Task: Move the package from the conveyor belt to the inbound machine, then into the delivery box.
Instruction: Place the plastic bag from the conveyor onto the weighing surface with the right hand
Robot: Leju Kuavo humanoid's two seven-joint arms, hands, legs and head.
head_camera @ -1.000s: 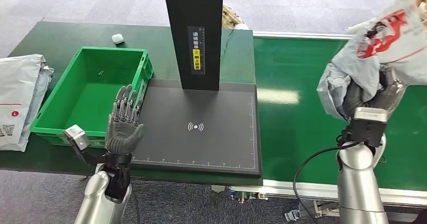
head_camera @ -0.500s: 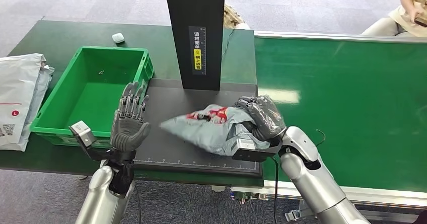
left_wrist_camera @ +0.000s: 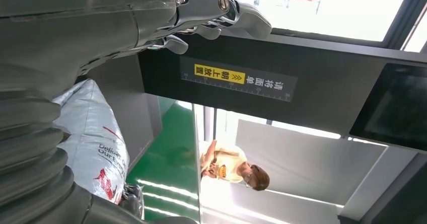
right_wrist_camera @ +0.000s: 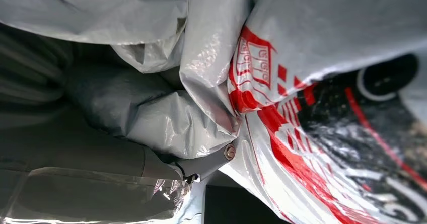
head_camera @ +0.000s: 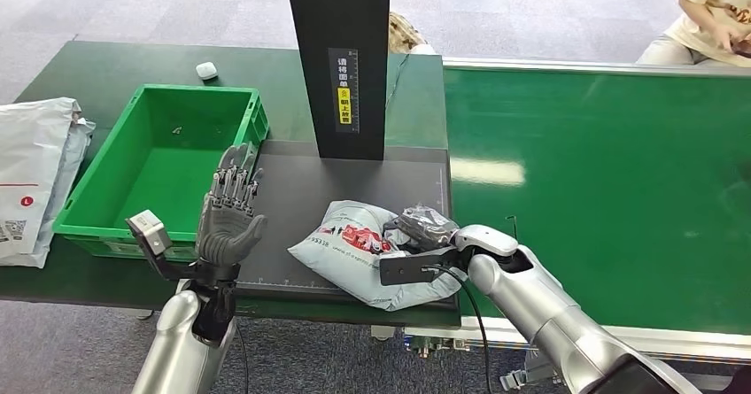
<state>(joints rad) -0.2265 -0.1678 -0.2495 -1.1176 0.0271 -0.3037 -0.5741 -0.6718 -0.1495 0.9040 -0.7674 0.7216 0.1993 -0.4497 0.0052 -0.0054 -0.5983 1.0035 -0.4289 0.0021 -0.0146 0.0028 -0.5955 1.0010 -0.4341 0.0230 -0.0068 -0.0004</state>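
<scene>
One package [head_camera: 367, 254] is recorded on the inbound machine [head_camera: 292, 199], lying on the flat black scanning plate near its front right corner, in front of the single black upright column [head_camera: 341, 57] that carries a yellow-and-white label. The package is a soft grey plastic mailer, crumpled and glossy, with red and black print on its upper face; in the right wrist view the film is seen creased and bunched [right_wrist_camera: 211, 73]. The right hand [head_camera: 425, 226] is seen pressed into the package's right end with its fingers curled into the plastic, so the package is held. The left hand [head_camera: 228, 217] is raised at the left edge of the machine's plate, fingers spread, with nothing in it. One delivery box [head_camera: 106, 230], a rectangular green plastic crate with ribbed walls, stands just left of the machine. One stack of white mailers [head_camera: 35, 173] is noted further left of the machine, on the green bench [head_camera: 53, 66], and one small white object [head_camera: 207, 69] behind the crate. The conveyor belt [head_camera: 602, 190], smooth and green, runs to the right of the machine. One person [head_camera: 708, 22] is seated beyond it.
</scene>
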